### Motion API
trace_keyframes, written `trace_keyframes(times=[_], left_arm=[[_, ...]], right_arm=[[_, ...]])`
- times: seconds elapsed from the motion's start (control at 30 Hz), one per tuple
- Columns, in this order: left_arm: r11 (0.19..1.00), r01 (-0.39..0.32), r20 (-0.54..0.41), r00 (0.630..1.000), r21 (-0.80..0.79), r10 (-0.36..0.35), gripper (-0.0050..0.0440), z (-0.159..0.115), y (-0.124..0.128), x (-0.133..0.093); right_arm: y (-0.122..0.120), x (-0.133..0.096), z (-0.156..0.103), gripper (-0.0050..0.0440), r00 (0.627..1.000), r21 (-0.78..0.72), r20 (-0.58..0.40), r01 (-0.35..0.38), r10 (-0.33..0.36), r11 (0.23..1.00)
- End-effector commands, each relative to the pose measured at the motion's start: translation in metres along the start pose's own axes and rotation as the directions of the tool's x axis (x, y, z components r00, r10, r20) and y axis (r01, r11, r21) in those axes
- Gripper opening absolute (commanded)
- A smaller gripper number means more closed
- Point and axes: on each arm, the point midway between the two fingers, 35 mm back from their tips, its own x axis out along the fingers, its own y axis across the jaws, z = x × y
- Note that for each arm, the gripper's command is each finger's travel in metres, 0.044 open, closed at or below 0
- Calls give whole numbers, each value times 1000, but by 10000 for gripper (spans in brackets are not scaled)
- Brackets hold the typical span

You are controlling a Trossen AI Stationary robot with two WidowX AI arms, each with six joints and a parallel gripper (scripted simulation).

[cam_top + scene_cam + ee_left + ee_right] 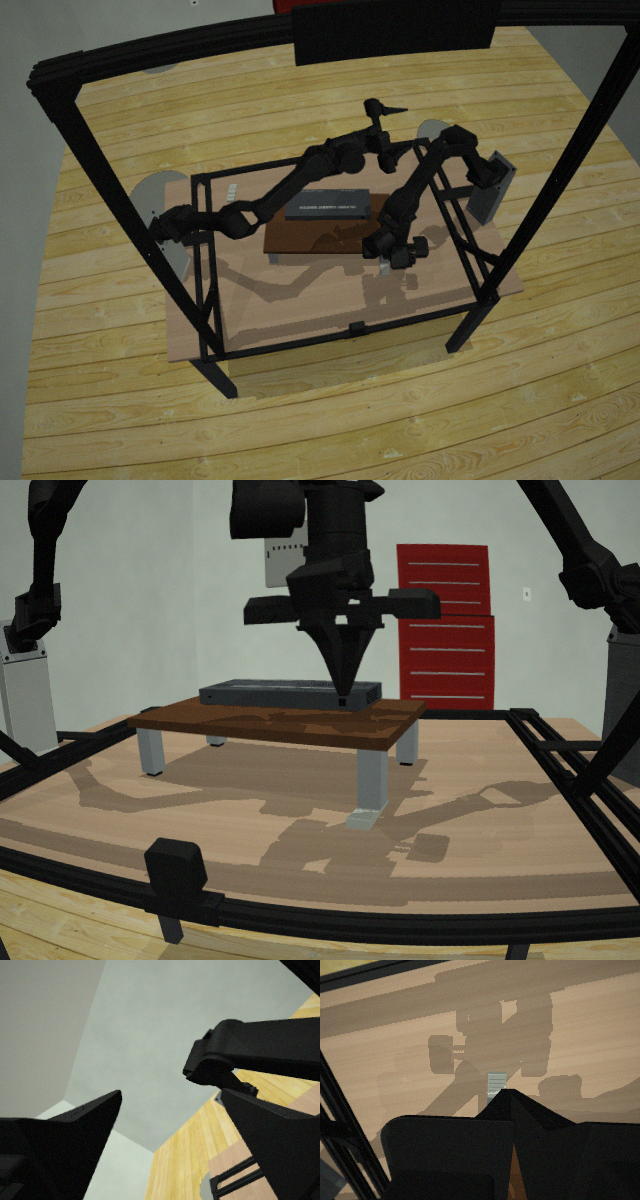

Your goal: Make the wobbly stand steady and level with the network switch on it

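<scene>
Network switch (pixel 328 204) (pixel 289 694) is seen from the top on the stand (pixel 302 235) (pixel 258 727) (pixel 518 1187). Exterior: one wedge (pixel 384 267) (pixel 360 818) (pixel 497 1081) is noted at a leg's foot, on the desk (pixel 279 315) (pixel 491 852) (pixel 232 1162) (pixel 590 1045). Left wrist: left gripper's (pixel 409 129) (pixel 171 1092) jaws are found wide. Right wrist: right gripper's (pixel 343 692) (pixel 509 1091) are found closed, empty.

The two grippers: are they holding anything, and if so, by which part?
Nothing is held. The left gripper is open and empty; the right gripper is shut with nothing between its fingers.
</scene>
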Motion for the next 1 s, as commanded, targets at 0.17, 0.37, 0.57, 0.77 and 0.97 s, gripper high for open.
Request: trace_keyframes(times=[0.17, 0.37, 0.57, 0.77, 0.97], left_arm=[[997, -32, 158, 987, 66, 21, 440, 57, 0, 3], [987, -101, 364, 930, 123, 50, 440, 124, -4, -13], [971, -186, 550, 832, 150, 74, 440, 184, -6, -33], [975, -170, 532, 844, 145, 68, 440, 178, -9, -35], [965, -215, 613, 786, 149, 81, 440, 205, -9, -45]], right_arm=[[0, 0, 0, 0, 1000, 0, 0, 0, 0, 1000], [0, 0, 0, 0, 1000, 0, 0, 0, 0, 1000], [0, 0, 0, 0, 1000, 0, 0, 0, 0, 1000], [0, 0, 0, 0, 1000, 0, 0, 0, 0, 1000], [0, 0, 0, 0, 1000, 0, 0, 0, 0, 1000]])
